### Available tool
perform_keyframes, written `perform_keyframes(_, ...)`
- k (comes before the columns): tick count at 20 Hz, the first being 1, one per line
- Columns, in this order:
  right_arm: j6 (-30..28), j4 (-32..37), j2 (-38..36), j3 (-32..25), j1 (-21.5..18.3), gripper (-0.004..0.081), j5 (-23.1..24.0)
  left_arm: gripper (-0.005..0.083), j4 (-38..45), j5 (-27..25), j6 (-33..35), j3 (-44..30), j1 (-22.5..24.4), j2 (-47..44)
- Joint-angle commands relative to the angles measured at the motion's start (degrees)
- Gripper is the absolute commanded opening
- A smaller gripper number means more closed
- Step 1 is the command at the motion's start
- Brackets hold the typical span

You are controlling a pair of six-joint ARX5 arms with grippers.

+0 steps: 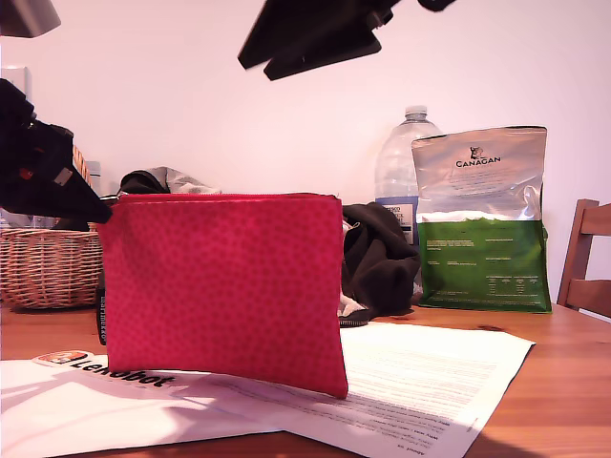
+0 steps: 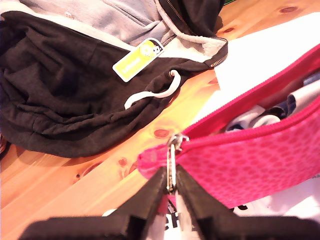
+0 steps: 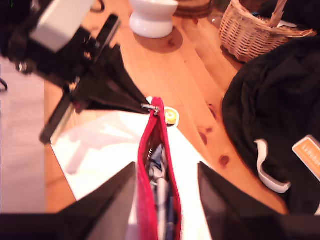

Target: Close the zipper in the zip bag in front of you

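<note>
Jaws of my first gripper (image 2: pixel 170 181) pinch pull tab (image 2: pixel 171 150); zip bag (image 1: pixel 224 286) upright.

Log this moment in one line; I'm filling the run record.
stage: zip start | first end effector: shut on pull tab | second end effector: open, above pouch | zipper: open | pouch: upright on paper

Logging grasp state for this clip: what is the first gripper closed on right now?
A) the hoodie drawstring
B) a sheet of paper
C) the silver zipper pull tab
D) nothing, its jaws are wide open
C. In the first wrist view my first gripper has its jaws pinched together on the silver pull tab at the end of the zip bag, whose zipper is open.
</note>
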Motion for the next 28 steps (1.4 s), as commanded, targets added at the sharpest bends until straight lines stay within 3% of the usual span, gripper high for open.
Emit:
perform_keyframes(1,0.72,0.17,3.39,1.33,0.00,0.0388,-0.20,-0.0024,1.31,0.70,-0.59,1.29,-0.20,-0.57)
perform_keyframes(4,0.72,0.02,6.80,4.24,0.90,0.0430,-0.15,-0.0024,1.31,0.87,-0.59,1.29,-0.20,-0.57)
perform_keyframes(12,0.83,-1.16,15.26,10.45,5.44,0.0441,-0.22,-0.0024,1.29,0.90,-0.57,1.29,-0.17,-0.57)
perform_keyframes(21,1.57,0.48,20.70,10.80,5.92,0.0441,0.00,-0.0024,1.25,0.92,-0.59,1.29,-0.17,-0.57)
perform_keyframes(28,1.07,-0.35,24.46,10.82,5.22,0.0441,3.26,-0.0024,1.05,0.92,-0.59,1.29,-0.17,-0.57)
